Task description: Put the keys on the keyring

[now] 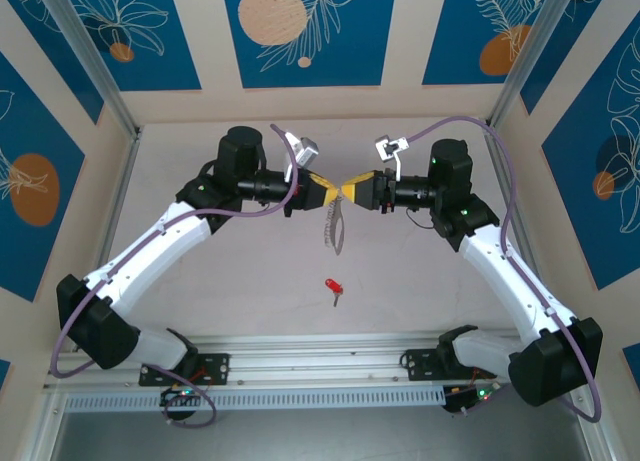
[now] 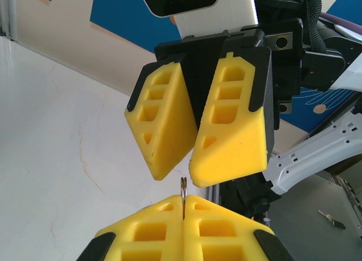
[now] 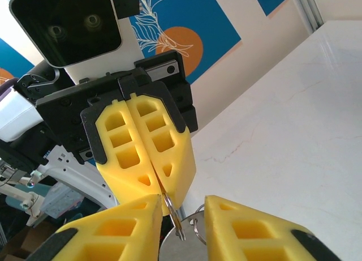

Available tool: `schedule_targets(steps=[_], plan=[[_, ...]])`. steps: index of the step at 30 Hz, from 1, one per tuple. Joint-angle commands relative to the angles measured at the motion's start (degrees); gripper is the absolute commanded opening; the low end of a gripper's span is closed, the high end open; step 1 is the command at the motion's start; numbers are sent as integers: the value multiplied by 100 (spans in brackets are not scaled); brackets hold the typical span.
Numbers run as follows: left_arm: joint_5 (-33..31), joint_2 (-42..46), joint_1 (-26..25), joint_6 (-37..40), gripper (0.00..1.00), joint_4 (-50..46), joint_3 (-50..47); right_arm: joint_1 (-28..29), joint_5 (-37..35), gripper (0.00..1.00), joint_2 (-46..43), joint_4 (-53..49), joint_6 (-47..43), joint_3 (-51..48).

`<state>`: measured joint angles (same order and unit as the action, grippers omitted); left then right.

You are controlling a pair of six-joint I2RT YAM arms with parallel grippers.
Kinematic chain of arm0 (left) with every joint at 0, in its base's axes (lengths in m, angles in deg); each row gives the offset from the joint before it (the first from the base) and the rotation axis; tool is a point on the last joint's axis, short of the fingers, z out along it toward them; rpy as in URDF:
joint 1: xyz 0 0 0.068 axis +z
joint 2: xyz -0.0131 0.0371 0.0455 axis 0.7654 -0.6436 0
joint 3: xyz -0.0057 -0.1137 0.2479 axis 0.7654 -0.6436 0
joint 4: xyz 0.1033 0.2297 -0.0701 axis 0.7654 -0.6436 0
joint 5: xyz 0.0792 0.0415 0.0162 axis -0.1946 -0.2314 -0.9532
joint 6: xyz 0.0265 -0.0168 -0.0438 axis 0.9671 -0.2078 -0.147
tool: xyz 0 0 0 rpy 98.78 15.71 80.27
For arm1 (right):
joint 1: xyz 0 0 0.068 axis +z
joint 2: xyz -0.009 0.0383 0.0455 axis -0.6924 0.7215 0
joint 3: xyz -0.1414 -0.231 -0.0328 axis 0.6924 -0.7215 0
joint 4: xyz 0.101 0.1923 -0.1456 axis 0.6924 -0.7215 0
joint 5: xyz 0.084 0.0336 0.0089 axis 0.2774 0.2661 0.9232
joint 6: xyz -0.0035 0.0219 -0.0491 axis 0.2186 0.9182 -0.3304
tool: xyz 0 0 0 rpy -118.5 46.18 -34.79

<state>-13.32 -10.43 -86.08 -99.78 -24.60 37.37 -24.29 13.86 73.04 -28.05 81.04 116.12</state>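
- The job is barely begun for you: the keyring (image 1: pixel 337 231) is off the tabletop (image 1: pixel 230 281), but no key is on it yet.
- On the left, your left pincer (image 1: pixel 322 191) is clenched on the keyring. Its two yellow pads are pressed flat together with the thin metal edge pinched in the seam.
- From that grip the loop and its short string of silvery pieces hang down over the middle of the tabletop.
- The key (image 1: pixel 332 286), red head and short blade, lies alone on the tabletop. It is nearer the arm bases than the dangling keyring and well apart from both pincers.
- What is left, as I judge it: pick up that key, bring it to the ring and thread it on.
- The left arm reaches up and inward, its wrist turned level so the pincer points right.
- The right arm mirrors it, with its wrist level and pointing left, so the two tips nearly meet.
- On the right, your right pincer (image 3: pixel 182 203) is released. Its pads stand apart on either side of the ring and grip nothing that I can see.
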Motion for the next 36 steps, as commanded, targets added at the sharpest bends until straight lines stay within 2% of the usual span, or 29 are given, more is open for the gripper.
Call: schedule_targets(steps=[1, 7, 10, 13, 17, 20, 24, 25, 27, 31, 36], plan=[[163, 159, -77, -61, 0, 274, 157, 67, 67, 25, 27, 72, 12, 75], [136, 150, -75, -64, 0, 278, 157, 130, 82, 23, 36, 54, -19, 26], [128, 160, -73, -64, 0, 273, 158, 130, 93, 15, 29, 38, -28, 4], [78, 176, -81, -72, 0, 278, 162, 130, 85, 1, 3, 5, -58, -4], [-233, 224, -76, -94, 0, 223, 151, 100, -46, 0, -38, -78, -83, 30], [-779, 383, -69, -139, 9, 148, 53, 13, -178, 0, -120, -96, -61, 22], [-1196, 728, -58, -471, 27, 564, -343, -80, -214, 0, -250, 71, 77, -64], [-1277, 815, -60, -568, 36, 659, -431, -88, -224, 0, -282, 105, 104, -85], [-1490, 972, -58, -744, 43, 827, -598, -98, -262, 0, -346, 186, 182, -139], [-1875, 1196, -60, -1109, 46, 1137, -874, -107, -331, 0, -470, 644, 500, -336], [-1954, 1245, -60, -1647, 44, 1774, -1182, -96, -491, 0, -653, 1429, 925, -588]])
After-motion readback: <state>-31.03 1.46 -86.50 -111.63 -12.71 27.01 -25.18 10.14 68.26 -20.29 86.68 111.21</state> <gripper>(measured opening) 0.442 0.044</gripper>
